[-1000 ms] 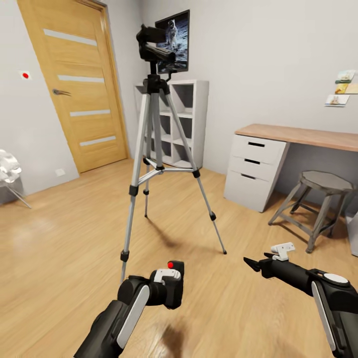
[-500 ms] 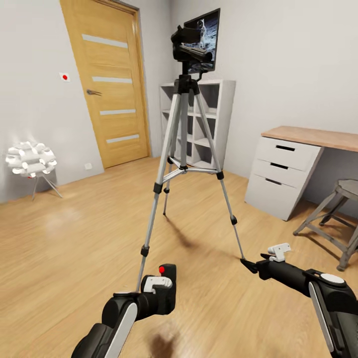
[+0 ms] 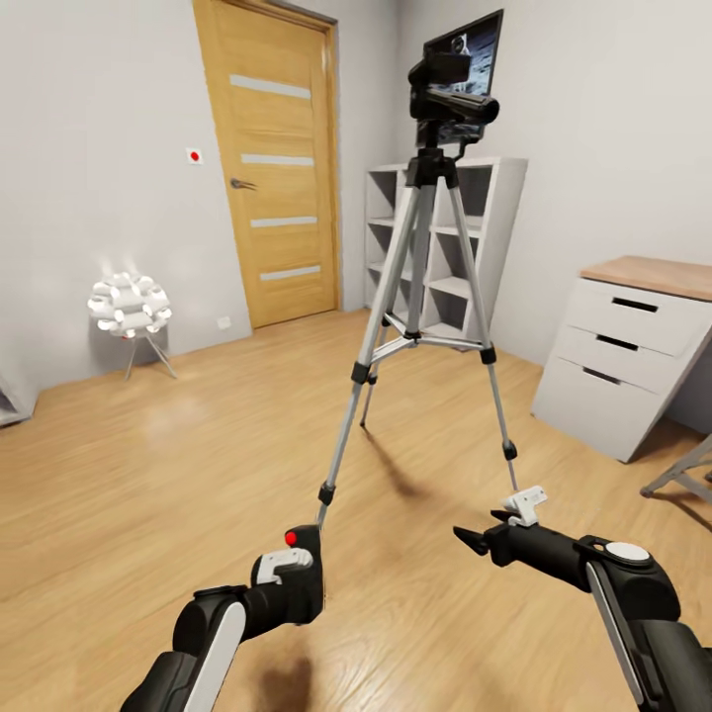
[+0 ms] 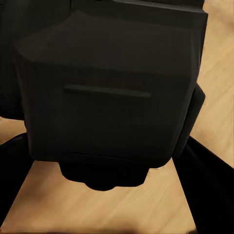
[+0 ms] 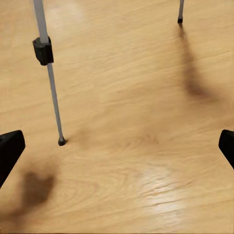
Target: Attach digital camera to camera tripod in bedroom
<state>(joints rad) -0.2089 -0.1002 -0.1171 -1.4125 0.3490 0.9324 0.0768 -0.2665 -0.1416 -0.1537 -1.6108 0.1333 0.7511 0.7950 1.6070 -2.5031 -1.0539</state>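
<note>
Jaws of the left gripper [image 3: 302,583] pinch the digital camera [image 3: 303,574], red button up, low over the floor [image 3: 148,475]; the right gripper [image 3: 473,540] is spread, empty. Just beyond stands the camera tripod [image 3: 420,326] on 3 legs. Raise the camera level above its black head [image 3: 445,94], well clear of the pan handle.

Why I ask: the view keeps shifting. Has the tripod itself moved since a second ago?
No. The camera tripod stands by the white shelves as before; both slid rightward together, so the camera turned.

camera tripod [image 3: 420,336] before shelves [image 3: 450,247], apparently
</note>
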